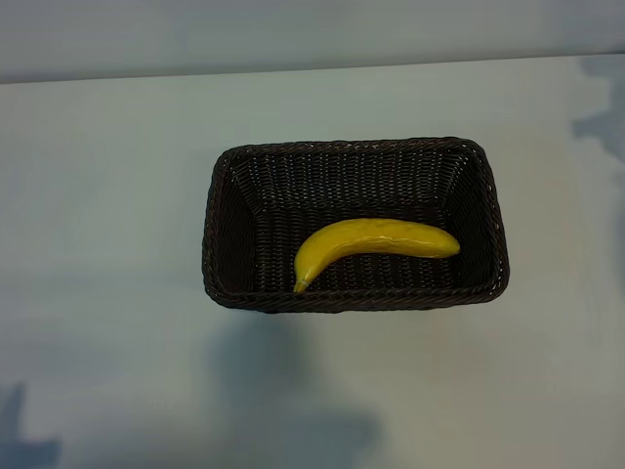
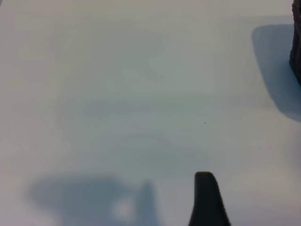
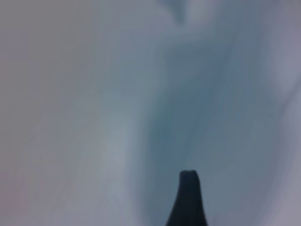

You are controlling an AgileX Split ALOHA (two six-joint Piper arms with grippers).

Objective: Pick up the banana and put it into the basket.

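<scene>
The yellow banana (image 1: 376,244) lies on its side inside the dark brown woven basket (image 1: 223,225), along its front wall, stem end toward the front left. Neither arm shows in the exterior view. In the left wrist view my left gripper (image 2: 151,205) hangs over bare table; one dark fingertip (image 2: 206,190) shows with nothing against it, and a strip of the basket's wall (image 2: 297,44) sits at the frame's edge. My right gripper (image 3: 152,205) is also over bare surface, one fingertip (image 3: 188,188) showing, nothing held. Both grippers are open.
The basket stands near the middle of a plain pale table (image 1: 107,195). Arm shadows fall on the table at the front left (image 1: 20,435) and far right (image 1: 605,112). The table's far edge (image 1: 293,68) meets a light wall.
</scene>
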